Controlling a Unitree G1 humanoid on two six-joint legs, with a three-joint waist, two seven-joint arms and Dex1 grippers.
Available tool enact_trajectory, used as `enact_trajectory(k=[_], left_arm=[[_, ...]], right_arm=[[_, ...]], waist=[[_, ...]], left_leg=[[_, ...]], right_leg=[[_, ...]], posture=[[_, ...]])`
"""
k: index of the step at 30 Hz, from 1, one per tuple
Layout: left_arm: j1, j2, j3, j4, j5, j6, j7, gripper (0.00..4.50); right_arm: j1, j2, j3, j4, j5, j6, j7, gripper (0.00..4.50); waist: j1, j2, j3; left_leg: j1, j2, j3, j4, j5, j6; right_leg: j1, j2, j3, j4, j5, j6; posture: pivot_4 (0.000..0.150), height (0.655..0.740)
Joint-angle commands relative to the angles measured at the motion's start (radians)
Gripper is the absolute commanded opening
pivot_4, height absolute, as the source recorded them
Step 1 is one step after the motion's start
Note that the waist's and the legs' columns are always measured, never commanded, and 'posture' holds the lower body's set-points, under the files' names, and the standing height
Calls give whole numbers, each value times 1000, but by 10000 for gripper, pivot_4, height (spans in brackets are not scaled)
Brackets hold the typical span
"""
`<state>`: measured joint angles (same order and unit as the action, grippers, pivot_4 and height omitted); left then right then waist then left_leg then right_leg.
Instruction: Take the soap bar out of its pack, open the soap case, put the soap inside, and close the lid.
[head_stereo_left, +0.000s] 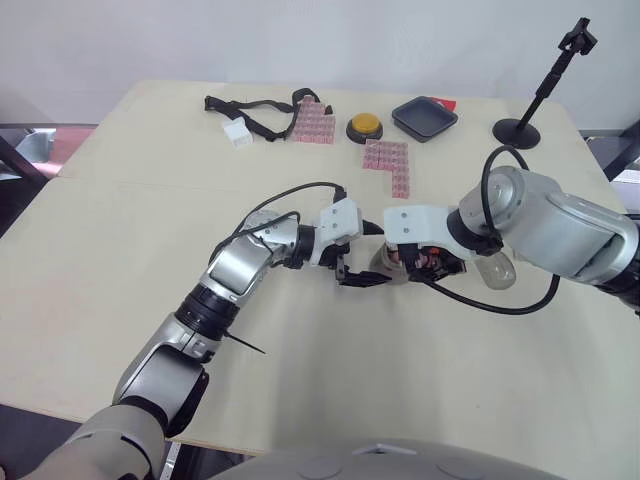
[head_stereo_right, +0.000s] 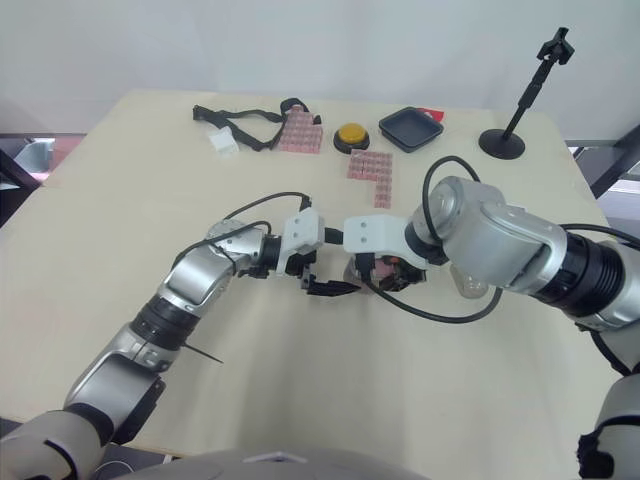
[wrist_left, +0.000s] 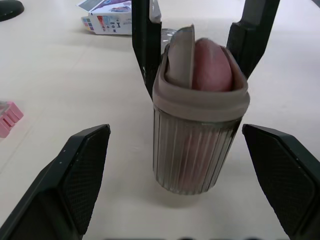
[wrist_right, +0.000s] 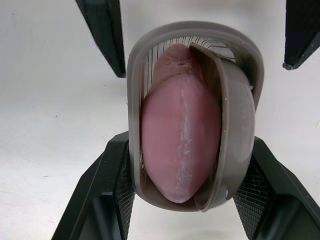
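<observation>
The soap case, ribbed and translucent with a taupe rim, is held upright just above the table. The pink soap bar sits inside it, beside a grey curved insert. My right gripper is shut on the case, its pads pressing both sides. My left gripper faces the case from the left, open, with its fingers spread wide and apart from it. The two grippers meet at mid-table. A translucent oval piece, possibly the lid, lies just right of the right gripper. The printed soap pack lies beyond the case.
At the back of the table are a black strap with a white block, two pink block sheets, a yellow button, a black tray and a black stand.
</observation>
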<state>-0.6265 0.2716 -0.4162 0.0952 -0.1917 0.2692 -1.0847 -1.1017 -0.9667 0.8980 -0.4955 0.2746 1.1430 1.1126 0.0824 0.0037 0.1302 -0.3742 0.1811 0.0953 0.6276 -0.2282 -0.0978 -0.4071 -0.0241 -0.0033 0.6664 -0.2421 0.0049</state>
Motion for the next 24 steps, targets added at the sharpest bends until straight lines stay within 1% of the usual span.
enact_trajectory(k=[1,24], left_arm=[[-4,-11,-5,-9,7,-30,-7,45000],[-3,-45,-22,27,33,-74,-17,45000]], right_arm=[[-1,6,-37,-13,-28,4,9,21186],[23,51,-59,-13,-49,14,10,21186]], waist=[[0,0,0],[0,0,0]], left_leg=[[0,0,0,0,0,0],[1,0,0,3,0,0]], right_leg=[[0,0,0,0,0,0],[0,0,1,1,0,0]], posture=[[1500,7287],[1500,7287]])
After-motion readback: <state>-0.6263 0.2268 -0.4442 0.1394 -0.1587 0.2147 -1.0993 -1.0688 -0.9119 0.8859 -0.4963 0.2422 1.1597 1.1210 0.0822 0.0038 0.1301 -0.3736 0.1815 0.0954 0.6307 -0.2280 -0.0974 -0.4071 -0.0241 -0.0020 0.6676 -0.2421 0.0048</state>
